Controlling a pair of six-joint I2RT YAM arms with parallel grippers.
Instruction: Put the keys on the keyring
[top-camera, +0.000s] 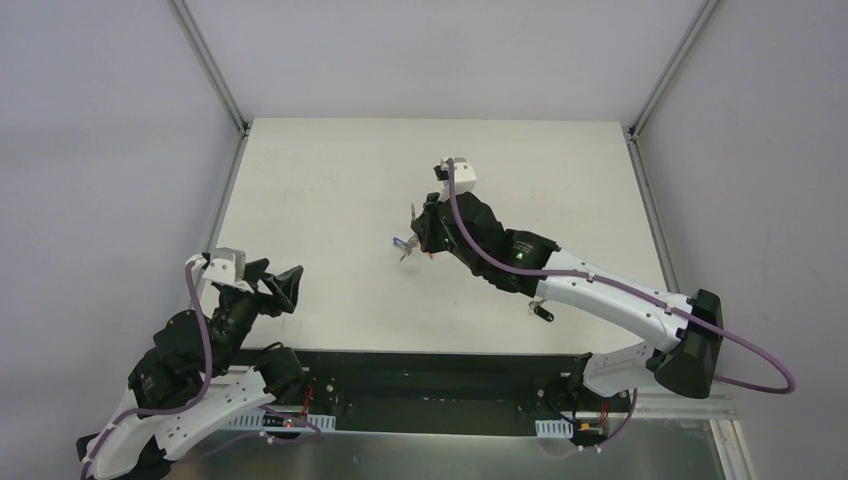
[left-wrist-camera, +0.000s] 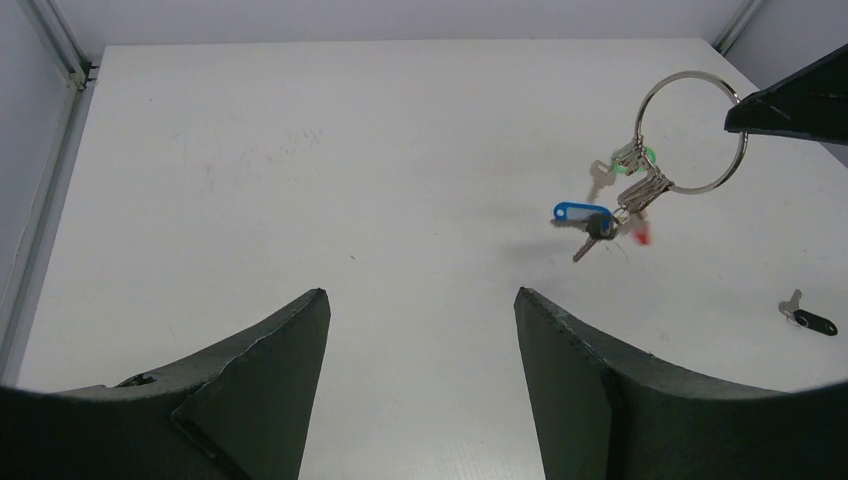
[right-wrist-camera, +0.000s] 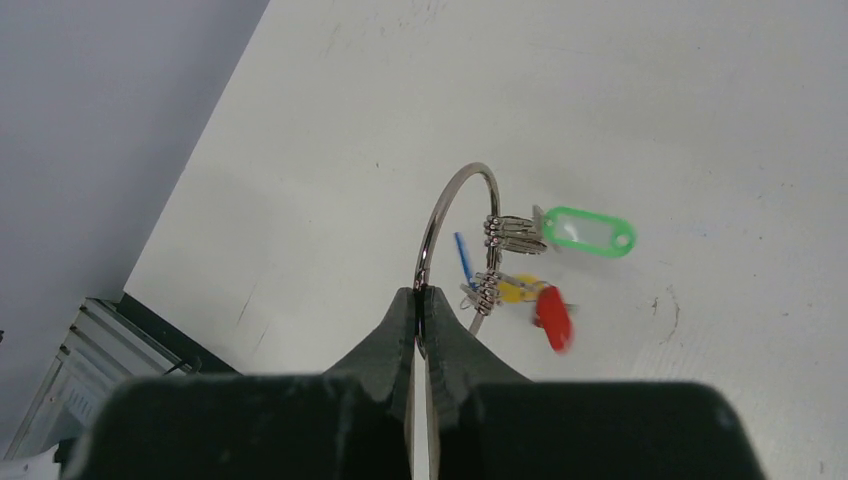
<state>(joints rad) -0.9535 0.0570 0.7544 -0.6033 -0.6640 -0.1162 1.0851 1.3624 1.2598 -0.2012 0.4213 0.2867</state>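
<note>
On table (left-wrist-camera: 300, 150), apparently loose: black key (left-wrist-camera: 811, 321)

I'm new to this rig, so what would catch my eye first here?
The right tool pinches a keyring above the table, a green-headed key and other coloured keys dangling from it. A black-headed key lies loose near the right arm; the left tool stands open and empty at the near left.

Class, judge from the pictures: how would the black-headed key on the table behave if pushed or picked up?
The black-headed key lies flat on the smooth table, so a push would probably slide or spin it, not roll it. Small and thin, it is probably light, stiff and awkward to pinch.
</note>
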